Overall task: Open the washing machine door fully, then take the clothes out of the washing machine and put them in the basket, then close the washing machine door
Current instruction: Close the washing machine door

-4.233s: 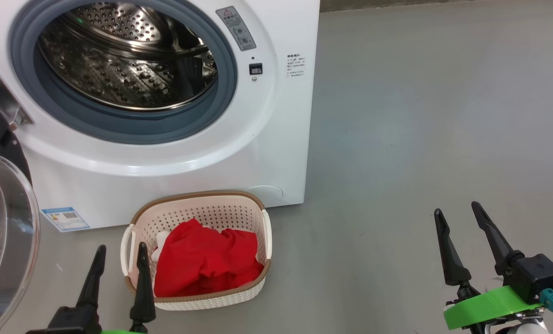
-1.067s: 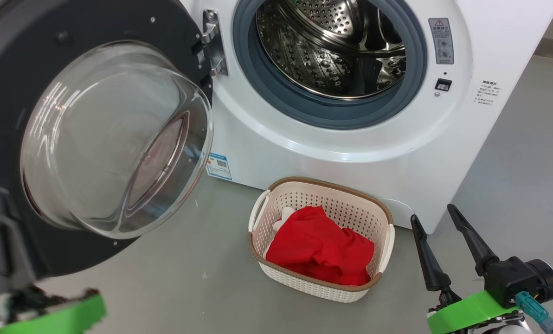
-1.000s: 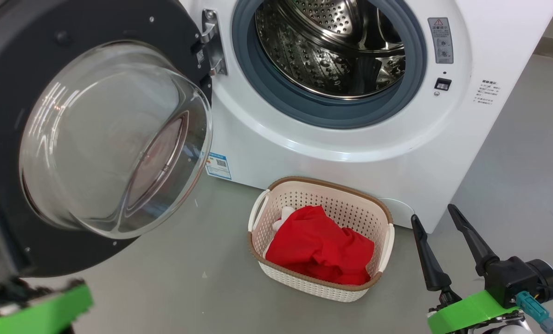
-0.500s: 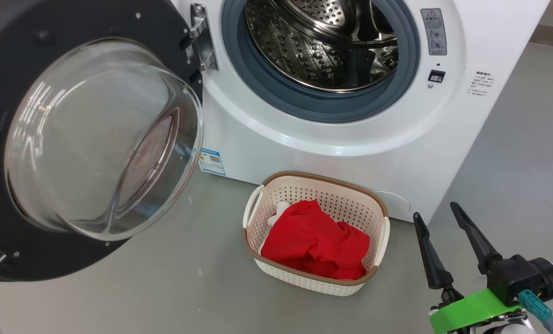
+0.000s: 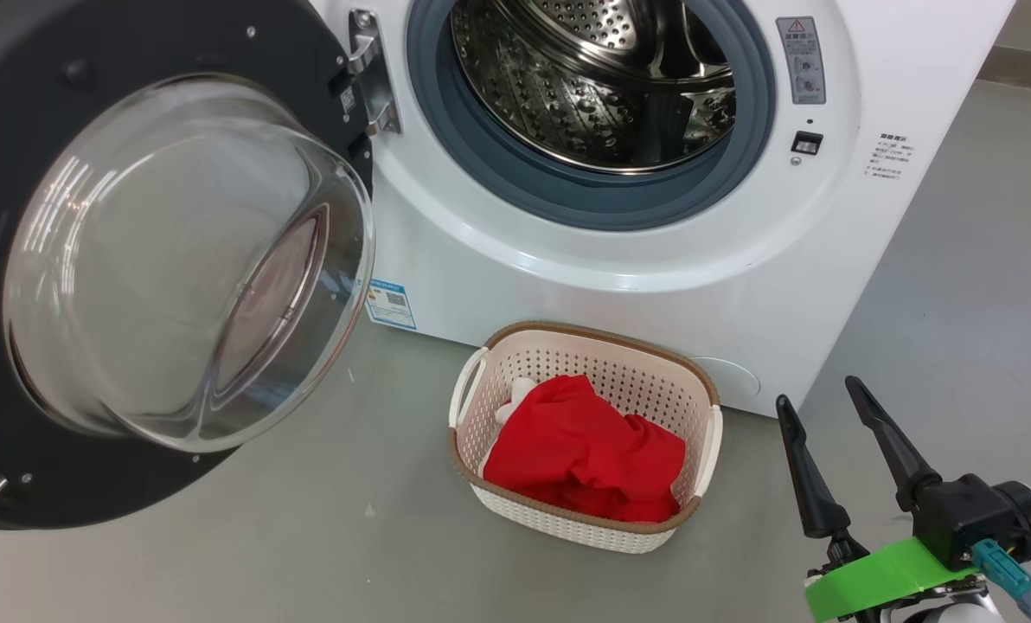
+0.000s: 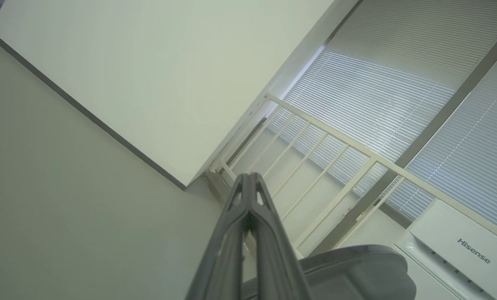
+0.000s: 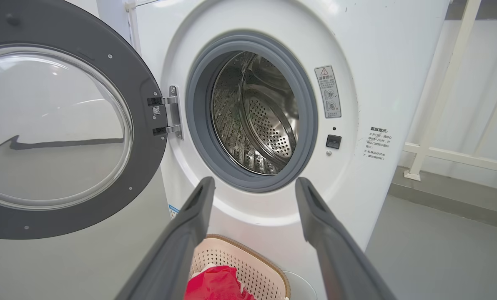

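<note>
The washing machine door [image 5: 187, 260], black with a bulging glass bowl, stands swung open at the left. To its right, the white washing machine [image 5: 654, 285] shows a bare steel drum [image 5: 593, 78]. On the floor in front sits the basket [image 5: 598, 333], and the red clothes [image 5: 589, 450] lie inside it with a white cloth piece [image 5: 515, 394] at their back edge. My right gripper [image 5: 818, 394] hovers open and holds nothing, to the right of the basket. It faces the drum [image 7: 257, 116] in the right wrist view. My left gripper [image 6: 248, 177] is shut on nothing and points up at a wall.
Grey floor [image 5: 957, 260] stretches to the right of the machine and in front of the basket. A white railing [image 7: 440, 83] stands behind the machine on the right. In the left wrist view, window blinds [image 6: 377, 83] and a grey rounded edge [image 6: 348, 271] appear.
The head camera has shifted slightly, so the whole scene sits a bit further left. My left gripper with its green band has slipped out of that view's lower-left corner. The right gripper stays open.
</note>
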You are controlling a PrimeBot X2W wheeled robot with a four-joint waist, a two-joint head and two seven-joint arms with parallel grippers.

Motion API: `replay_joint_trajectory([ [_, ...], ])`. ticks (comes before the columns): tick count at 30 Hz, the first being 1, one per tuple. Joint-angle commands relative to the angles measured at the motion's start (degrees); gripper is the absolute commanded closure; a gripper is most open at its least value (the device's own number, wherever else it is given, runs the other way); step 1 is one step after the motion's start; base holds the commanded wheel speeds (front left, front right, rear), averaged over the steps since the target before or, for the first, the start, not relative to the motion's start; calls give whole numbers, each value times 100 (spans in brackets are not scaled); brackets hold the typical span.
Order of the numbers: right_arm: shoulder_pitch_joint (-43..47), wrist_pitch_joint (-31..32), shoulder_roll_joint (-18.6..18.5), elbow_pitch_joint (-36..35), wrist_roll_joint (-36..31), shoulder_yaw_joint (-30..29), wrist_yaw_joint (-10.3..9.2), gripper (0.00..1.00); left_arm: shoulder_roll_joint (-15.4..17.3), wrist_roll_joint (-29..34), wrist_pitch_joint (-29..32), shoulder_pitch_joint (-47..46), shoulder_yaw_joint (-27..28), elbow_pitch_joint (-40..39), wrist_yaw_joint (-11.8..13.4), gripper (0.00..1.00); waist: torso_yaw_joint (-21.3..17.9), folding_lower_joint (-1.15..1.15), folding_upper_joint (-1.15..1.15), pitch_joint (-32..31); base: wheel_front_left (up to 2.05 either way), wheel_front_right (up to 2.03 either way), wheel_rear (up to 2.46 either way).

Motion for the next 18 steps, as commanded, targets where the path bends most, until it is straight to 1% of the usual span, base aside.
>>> replay_joint_trajectory([
  [1, -77, -5, -45, -134, 55, 110, 28, 0, 407, -109, 173, -252, 161, 71, 37, 100, -8, 0, 0, -1, 0, 0, 0],
  [6, -71, -9, -45, -118, 57, 122, 28, 0, 710, -532, 772, -642, 351, 851, 105, 100, -33, 0, 0, -6, 0, 0, 0],
  [10, -81, -12, -45, -114, 51, 150, 28, 0, 873, -1011, 1458, -942, 523, 1433, 142, 100, -79, 0, 0, 11, 0, 0, 0],
  [14, -102, -16, -45, -119, 31, 169, 28, 0, 1099, -1233, 1929, -1100, 575, 1843, 128, 100, -138, 0, 0, 42, 0, 0, 0],
  [18, -115, -19, -45, -123, 17, 178, 28, 0, 1328, -1288, 2462, -1160, 448, 2148, 110, 100, -205, 0, 0, 88, 0, 0, 0],
])
